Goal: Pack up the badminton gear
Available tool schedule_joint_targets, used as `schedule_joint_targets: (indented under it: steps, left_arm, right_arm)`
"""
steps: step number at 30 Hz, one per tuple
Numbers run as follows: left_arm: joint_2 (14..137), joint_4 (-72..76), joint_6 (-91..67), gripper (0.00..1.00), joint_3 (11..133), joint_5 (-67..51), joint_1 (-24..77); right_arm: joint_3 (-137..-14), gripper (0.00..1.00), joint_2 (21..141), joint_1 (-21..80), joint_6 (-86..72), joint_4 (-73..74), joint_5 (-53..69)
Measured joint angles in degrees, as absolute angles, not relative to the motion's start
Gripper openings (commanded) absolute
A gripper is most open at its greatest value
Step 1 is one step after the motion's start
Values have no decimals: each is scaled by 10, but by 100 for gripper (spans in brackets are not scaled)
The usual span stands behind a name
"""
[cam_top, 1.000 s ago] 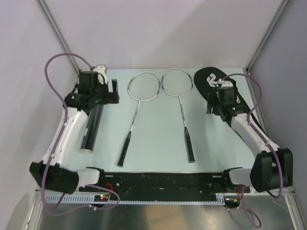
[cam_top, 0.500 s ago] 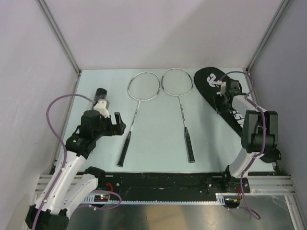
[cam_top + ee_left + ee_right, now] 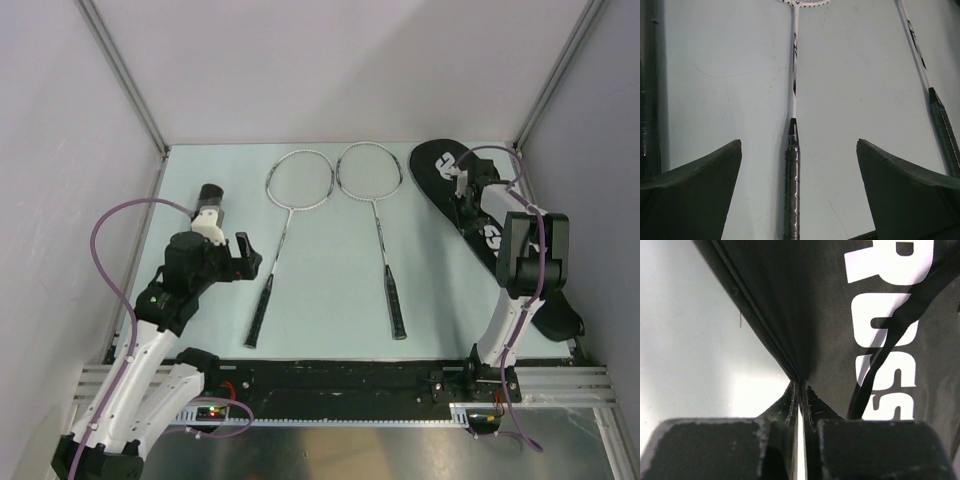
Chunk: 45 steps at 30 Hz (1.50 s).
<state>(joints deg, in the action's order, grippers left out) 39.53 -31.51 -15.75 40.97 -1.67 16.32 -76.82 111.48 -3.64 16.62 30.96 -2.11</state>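
Black bag (image 3: 810, 310), white lettering; white-shafted racket (image 3: 792, 150), grip seemingly black.

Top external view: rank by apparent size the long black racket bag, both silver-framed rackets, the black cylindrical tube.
1. long black racket bag
2. left racket and right racket, alike
3. black cylindrical tube, mostly hidden
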Motion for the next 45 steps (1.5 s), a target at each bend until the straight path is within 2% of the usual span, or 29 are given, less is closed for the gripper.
schedule_joint_targets:
  steps: [6,15,19,23,25,29,33,38,45]
  left_arm:
    - [396,-311,-174,98,410,-17,163]
    - [408,-310,-182,96,417,-17,163]
    - [426,-310,-191,95,437,-16,163]
    - [432,-312,-195,95,442,-15,163]
    - [432,-314,-195,94,443,-15,163]
    - [441,-326,-192,92,445,-17,163]
    - [460,-340,-195,89,445,-18,166]
    - [464,-343,-211,88,445,-17,188]
    - [464,-345,-235,89,445,-17,212]
  right_arm:
    - [-828,0,1090,-2,122,379,-68]
    - [-917,0,951,143,-31,478,-107]
    - [-905,0,924,214,-129,465,-78]
    - [-868,2,947,298,-224,417,-50]
    - [-863,11,978,329,-260,387,-39]
    - [-854,40,1055,375,-346,303,-11]
    - [-855,56,1094,377,-395,262,24]
    - [-830,63,1064,350,-370,256,50]
    - [-651,67,916,234,-278,275,102]
